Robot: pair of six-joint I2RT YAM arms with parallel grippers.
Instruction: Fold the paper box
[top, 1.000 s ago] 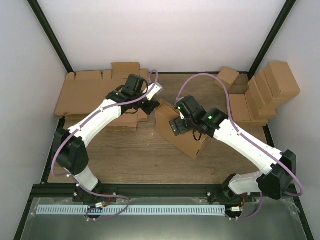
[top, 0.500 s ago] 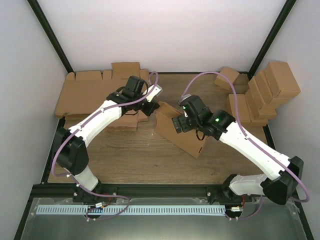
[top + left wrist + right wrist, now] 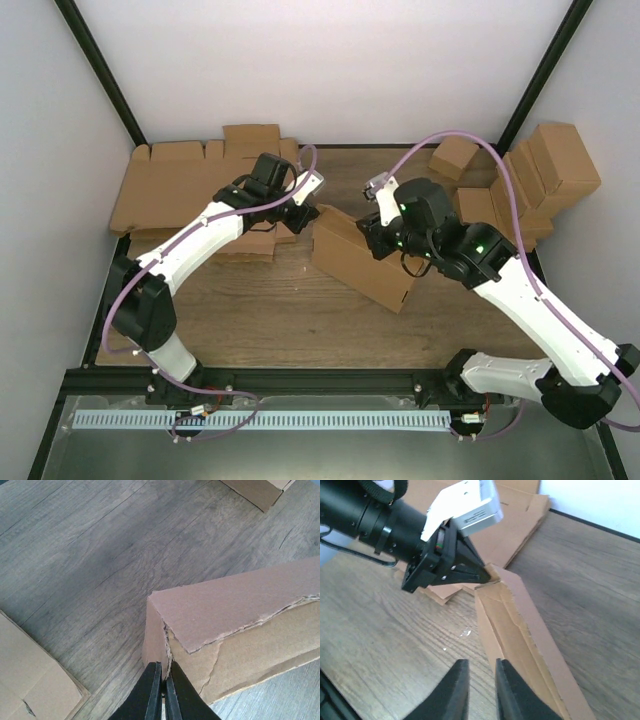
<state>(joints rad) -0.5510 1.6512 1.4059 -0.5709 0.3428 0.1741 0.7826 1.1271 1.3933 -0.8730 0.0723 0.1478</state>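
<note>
The paper box (image 3: 362,262), a half-formed brown cardboard blank, stands tilted in the middle of the table. My left gripper (image 3: 311,215) is shut on the box's far left corner; in the left wrist view its fingertips (image 3: 163,692) pinch the torn corner edge of the box (image 3: 235,610). My right gripper (image 3: 376,240) hovers over the box's far side. In the right wrist view its jaws (image 3: 482,690) stand narrowly apart, with bare table in the gap and the box's wall (image 3: 520,630) just beside the right finger. The left gripper (image 3: 479,576) shows there at the box's corner.
A pile of flat cardboard blanks (image 3: 180,190) lies at the back left, under the left arm. Small ready-made boxes (image 3: 540,180) cluster at the back right, one (image 3: 453,156) apart from the rest. Black frame posts stand at both back corners.
My right arm has swung up and back toward the right, and its jaws have narrowed from wide open. The left gripper has kept its pinch on the box's corner.
</note>
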